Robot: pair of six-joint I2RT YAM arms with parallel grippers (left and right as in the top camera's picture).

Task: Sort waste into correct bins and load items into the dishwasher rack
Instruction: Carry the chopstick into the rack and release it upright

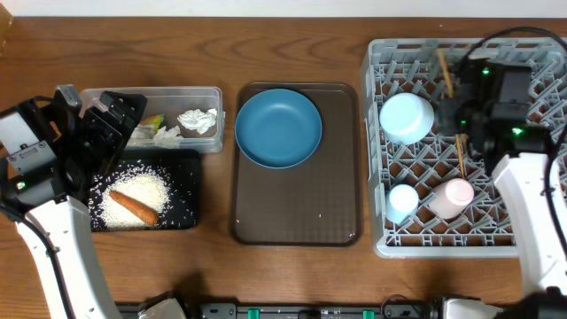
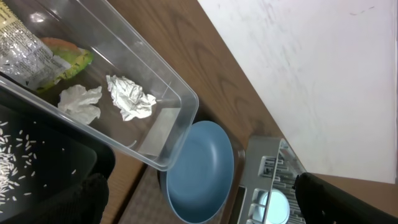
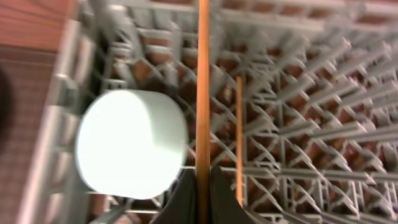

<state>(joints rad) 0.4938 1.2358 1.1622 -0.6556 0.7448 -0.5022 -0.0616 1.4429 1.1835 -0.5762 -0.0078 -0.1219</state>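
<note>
My left gripper [image 2: 199, 208] is open and empty, hovering over the clear tub [image 1: 151, 90] and the black tray [image 1: 182, 208]. The tub holds crumpled napkins [image 2: 130, 96] and a yellow-green wrapper [image 2: 59, 59]. Rice [image 1: 133, 188] and the orange stick [image 1: 133, 206] lie on the black tray. The blue plate [image 1: 278, 127] rests on the brown tray [image 1: 297, 208]. My right gripper [image 3: 203, 186] is shut on one chopstick [image 3: 203, 93] above the grey rack [image 1: 443, 241]. The other chopstick [image 3: 239, 137] lies in the rack beside the upturned pale-blue bowl [image 3: 130, 143].
A light-blue cup [image 1: 402, 201] and a pinkish cup [image 1: 454, 197] sit in the rack's near part. The brown tray lies between the bins and the rack. A white wall [image 2: 311, 68] stands behind the table.
</note>
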